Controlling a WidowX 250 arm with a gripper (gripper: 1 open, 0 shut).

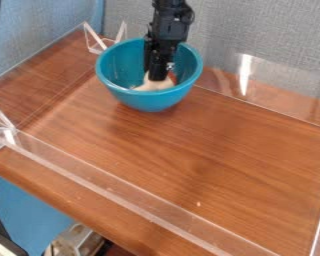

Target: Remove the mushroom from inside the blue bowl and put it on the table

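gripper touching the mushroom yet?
Cannot tell. In the camera view the gripper reaches down inside the blue bowl over the mushroom, hiding any contact.

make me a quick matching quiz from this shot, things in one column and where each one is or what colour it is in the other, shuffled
Things:
1. mushroom
2. blue bowl
3. gripper
4. table

Descriptions:
A. brown wood grain, with clear low walls around it
B. reaching down into the bowl from above
C. cream-white, lying inside the bowl
D. teal, standing near the back edge of the table

Pairs: 1-C, 2-D, 3-B, 4-A
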